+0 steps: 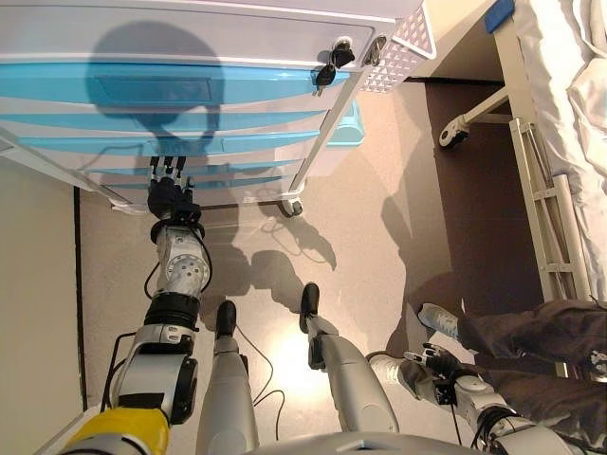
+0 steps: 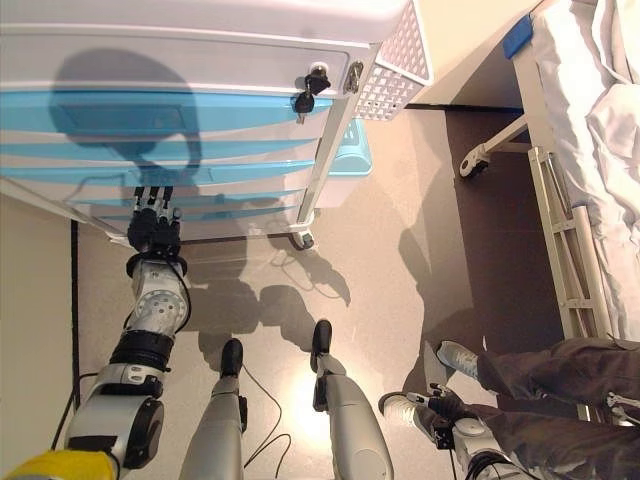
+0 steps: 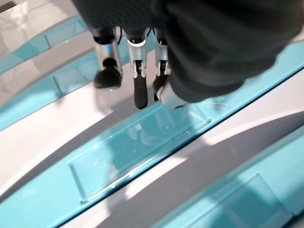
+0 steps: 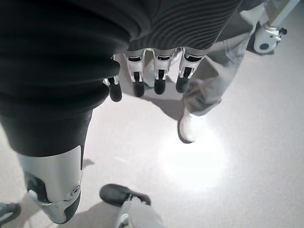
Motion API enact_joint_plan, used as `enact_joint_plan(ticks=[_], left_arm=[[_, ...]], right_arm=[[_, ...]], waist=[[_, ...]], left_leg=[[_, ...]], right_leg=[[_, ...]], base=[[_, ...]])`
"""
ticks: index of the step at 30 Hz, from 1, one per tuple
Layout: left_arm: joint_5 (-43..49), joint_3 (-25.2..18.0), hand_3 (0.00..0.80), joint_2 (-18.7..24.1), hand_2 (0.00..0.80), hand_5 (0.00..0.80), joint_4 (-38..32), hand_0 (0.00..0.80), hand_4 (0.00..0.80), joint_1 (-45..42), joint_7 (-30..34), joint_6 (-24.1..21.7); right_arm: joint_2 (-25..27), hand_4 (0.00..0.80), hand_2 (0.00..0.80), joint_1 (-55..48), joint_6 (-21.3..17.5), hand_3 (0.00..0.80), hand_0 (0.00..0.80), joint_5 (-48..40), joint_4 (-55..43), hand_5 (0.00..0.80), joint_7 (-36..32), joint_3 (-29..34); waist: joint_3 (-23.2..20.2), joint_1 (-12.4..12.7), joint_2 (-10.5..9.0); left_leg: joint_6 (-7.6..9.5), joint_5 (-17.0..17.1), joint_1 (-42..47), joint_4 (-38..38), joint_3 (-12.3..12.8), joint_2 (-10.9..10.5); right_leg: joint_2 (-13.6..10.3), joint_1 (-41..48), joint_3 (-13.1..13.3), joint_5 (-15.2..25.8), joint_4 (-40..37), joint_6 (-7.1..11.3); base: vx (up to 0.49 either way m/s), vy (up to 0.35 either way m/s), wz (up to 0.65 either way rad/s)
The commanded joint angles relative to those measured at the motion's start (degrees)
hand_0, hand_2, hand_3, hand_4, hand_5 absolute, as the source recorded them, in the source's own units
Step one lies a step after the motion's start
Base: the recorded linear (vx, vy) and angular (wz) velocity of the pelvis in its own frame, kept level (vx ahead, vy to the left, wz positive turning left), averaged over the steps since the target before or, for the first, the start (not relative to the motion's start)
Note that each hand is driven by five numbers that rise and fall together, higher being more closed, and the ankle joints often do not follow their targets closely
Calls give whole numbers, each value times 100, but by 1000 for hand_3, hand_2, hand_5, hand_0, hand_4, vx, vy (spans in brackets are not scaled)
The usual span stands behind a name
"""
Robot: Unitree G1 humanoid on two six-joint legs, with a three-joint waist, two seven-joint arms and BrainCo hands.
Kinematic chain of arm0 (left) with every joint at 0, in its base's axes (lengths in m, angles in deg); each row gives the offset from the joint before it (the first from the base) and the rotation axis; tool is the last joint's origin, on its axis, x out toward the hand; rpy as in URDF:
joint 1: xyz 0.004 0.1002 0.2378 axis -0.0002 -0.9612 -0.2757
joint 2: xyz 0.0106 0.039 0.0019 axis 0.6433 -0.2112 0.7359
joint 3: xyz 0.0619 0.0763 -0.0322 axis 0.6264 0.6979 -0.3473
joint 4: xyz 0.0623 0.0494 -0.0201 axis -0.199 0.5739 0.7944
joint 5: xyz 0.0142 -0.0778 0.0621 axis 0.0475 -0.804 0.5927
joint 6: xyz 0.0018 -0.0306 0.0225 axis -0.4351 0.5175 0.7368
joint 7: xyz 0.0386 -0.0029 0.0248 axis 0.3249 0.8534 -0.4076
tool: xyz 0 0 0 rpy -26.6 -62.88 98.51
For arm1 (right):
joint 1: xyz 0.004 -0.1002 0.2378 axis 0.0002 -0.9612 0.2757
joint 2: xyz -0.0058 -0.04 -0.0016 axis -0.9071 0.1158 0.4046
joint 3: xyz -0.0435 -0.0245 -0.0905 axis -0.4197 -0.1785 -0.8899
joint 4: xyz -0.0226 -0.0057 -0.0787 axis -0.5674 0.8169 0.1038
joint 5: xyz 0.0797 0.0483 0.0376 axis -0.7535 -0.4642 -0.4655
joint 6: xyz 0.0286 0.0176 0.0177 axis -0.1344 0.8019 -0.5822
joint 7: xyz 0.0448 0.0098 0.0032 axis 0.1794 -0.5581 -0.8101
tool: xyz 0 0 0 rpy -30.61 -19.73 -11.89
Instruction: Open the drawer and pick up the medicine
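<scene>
Left hand [image 1: 171, 196], fingers straight, reaches to a lower blue drawer [image 1: 228, 142]; medicine unseen.

White cabinet [image 1: 237, 24] with turquoise drawer fronts [image 1: 171, 90]; clear glossy label holder [image 3: 137, 147] on one turquoise front. White perforated basket [image 1: 403, 47]. Black keys [image 1: 332, 62]. Beige-grey floor [image 1: 379, 190]. White bed frame [image 1: 545, 204] with blue tag [image 1: 500, 13]. Person's dark grey trousers [image 1: 541, 332] and white shoes [image 4: 190, 127].

Glossy blue plastic drawers [image 1: 180, 90], clear shiny label holder [image 3: 137, 152], white plastic mesh basket [image 1: 403, 47], smooth glossy floor [image 1: 379, 209], white crumpled bedsheet [image 1: 569, 104]
</scene>
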Motion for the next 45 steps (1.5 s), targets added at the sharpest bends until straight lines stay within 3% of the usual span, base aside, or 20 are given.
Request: enact_joint_plan(ticks=[1,26,45], left_arm=[[763,347,800,193,800,800,-1602,800,800,539,738,-371],[619,487,800,-183,800,800,-2200,800,800,-138,1042,-224],[625,776,800,-458,800,800,-3065,800,800,-956,1222,-12]], right_arm=[[399,0,0,-137,56,0,0,127,55,0,-18,-222],[266,0,0,-269,28,0,0,193,76,0,-20,-198],[140,0,0,-248,26,0,0,160,118,0,37,-144]], waist=[[-252,-54,104],[-171,110,-6],[-52,299,50]], left_leg=[[422,-136,-522,363,-75,-263],[334,2,-354,304,-235,-228],[307,98,-309,249,-392,-242]], right_leg=[[123,34,-37,-335,592,269],[172,225,-247,-409,649,212],[146,248,-463,-524,822,176]], base=[[-39,-20,0],[-13,-14,3],[-10,-11,5]])
